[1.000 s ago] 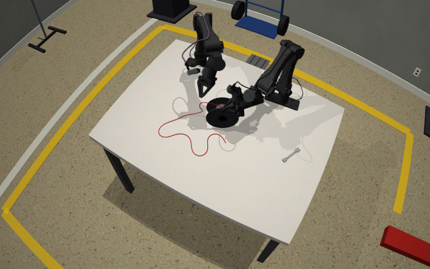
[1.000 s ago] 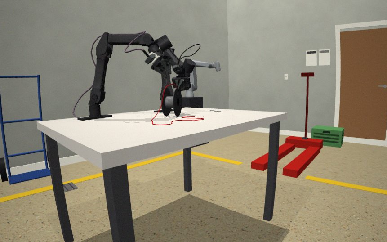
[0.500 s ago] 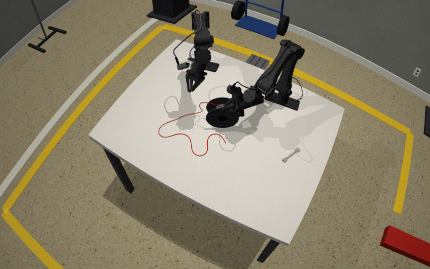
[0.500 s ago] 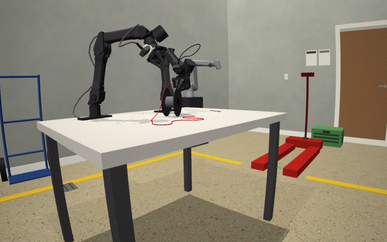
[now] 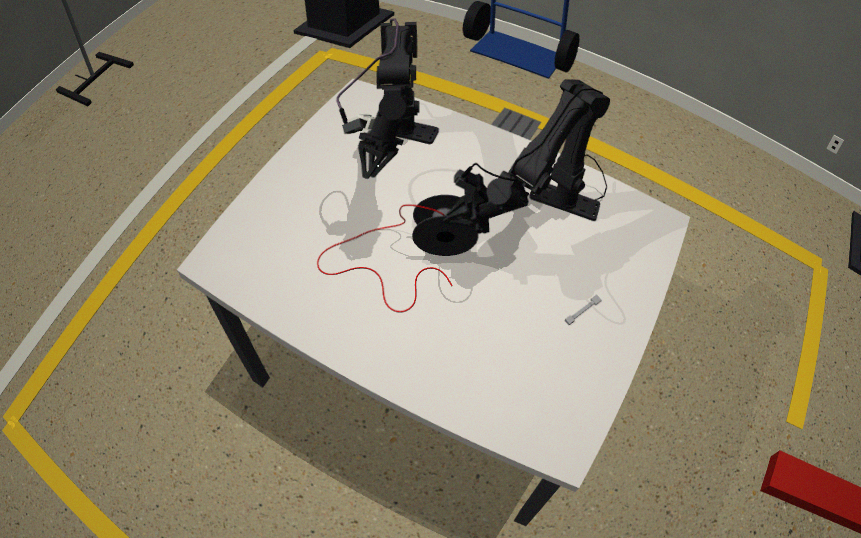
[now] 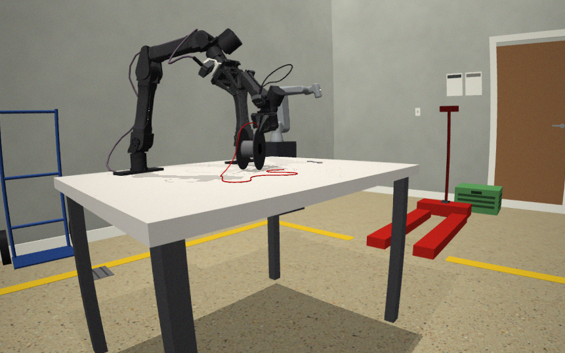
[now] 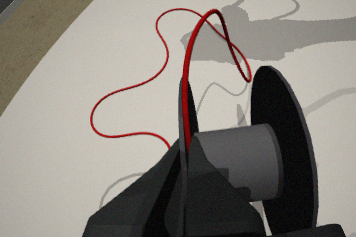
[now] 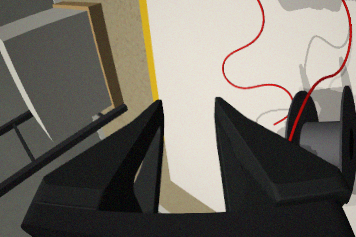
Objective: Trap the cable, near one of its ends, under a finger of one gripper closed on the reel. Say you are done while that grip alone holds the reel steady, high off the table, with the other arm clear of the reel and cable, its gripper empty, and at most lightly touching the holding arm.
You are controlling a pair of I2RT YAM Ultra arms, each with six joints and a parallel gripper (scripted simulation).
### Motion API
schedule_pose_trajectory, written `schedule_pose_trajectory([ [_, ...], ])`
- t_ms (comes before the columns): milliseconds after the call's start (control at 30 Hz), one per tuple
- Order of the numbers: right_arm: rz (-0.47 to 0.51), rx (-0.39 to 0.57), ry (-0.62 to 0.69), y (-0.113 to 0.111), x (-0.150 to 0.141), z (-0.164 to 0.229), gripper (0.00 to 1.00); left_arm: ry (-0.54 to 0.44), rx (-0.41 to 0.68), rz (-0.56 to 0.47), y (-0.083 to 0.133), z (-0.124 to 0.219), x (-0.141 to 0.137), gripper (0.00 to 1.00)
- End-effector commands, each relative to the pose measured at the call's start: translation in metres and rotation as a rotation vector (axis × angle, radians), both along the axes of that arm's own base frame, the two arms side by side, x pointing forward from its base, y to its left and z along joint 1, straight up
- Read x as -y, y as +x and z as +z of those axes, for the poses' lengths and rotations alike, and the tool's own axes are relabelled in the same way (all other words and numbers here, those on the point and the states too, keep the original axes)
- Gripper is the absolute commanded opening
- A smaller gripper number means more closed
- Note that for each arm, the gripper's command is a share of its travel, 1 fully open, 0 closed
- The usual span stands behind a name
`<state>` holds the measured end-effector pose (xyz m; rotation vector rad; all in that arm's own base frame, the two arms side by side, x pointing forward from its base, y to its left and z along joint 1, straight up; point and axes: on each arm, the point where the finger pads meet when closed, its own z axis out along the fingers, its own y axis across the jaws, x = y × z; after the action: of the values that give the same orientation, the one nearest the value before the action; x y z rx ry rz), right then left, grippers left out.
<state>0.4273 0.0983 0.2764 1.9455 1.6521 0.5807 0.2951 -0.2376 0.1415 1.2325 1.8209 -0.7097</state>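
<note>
A black reel (image 5: 445,238) (image 6: 258,151) (image 7: 247,158) (image 8: 320,139) with a grey hub hangs a little above the white table (image 5: 419,374) (image 6: 178,197). My left gripper (image 5: 450,214) (image 7: 188,144) is shut on one flange's rim. The red cable (image 5: 366,270) (image 6: 275,172) (image 7: 126,103) (image 8: 258,25) runs up under a finger at that rim, arches over and trails in loops on the table. My right gripper (image 5: 371,172) (image 8: 188,107) is partly open and empty. It hangs apart from the reel and cable, back near its own base.
A small grey dumbbell-shaped piece (image 5: 583,309) (image 6: 315,161) lies on the table toward the edge on my left arm's side. On the floor stand a blue hand truck (image 5: 520,40) (image 6: 25,184), a red pallet jack (image 6: 428,224) and a green crate (image 6: 479,198).
</note>
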Motion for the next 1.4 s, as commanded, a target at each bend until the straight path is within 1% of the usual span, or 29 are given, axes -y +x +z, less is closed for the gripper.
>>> schedule_pose_trajectory([
  [0, -0.018, 0.032, 0.017, 0.000, 0.006, 0.018, 0.30, -0.039, 0.056, -0.011, 0.005, 0.025, 0.006, 0.00],
  [100, -0.006, 0.029, 0.011, -0.002, -0.001, 0.015, 0.30, -0.039, 0.056, -0.011, 0.005, 0.025, 0.006, 0.00],
  [233, -0.002, 0.005, -0.001, -0.003, -0.004, -0.003, 0.30, -0.039, 0.056, -0.011, 0.005, 0.025, 0.006, 0.00],
  [267, -0.002, 0.015, 0.002, -0.002, -0.004, 0.002, 0.30, -0.039, 0.056, -0.011, 0.005, 0.025, 0.006, 0.00],
  [433, 0.002, 0.013, -0.002, -0.005, -0.003, 0.001, 0.30, -0.039, 0.056, -0.011, 0.005, 0.025, 0.006, 0.00],
  [500, 0.002, 0.036, 0.007, -0.002, -0.005, 0.008, 0.30, -0.039, 0.056, -0.011, 0.005, 0.025, 0.006, 0.00],
  [900, 0.003, 0.029, -0.007, -0.003, 0.005, 0.004, 0.30, -0.035, 0.045, -0.011, 0.002, 0.028, 0.005, 0.00],
  [933, 0.003, 0.057, 0.003, 0.000, 0.006, 0.015, 0.30, -0.037, 0.049, -0.011, 0.003, 0.033, 0.005, 0.00],
  [1033, 0.026, 0.028, -0.007, -0.002, 0.005, 0.003, 0.30, -0.034, 0.041, -0.011, 0.001, 0.034, 0.005, 0.00],
  [1367, 0.119, 0.076, -0.058, 0.001, 0.010, 0.013, 0.30, -0.031, 0.034, -0.011, 0.001, 0.056, 0.005, 0.00],
])
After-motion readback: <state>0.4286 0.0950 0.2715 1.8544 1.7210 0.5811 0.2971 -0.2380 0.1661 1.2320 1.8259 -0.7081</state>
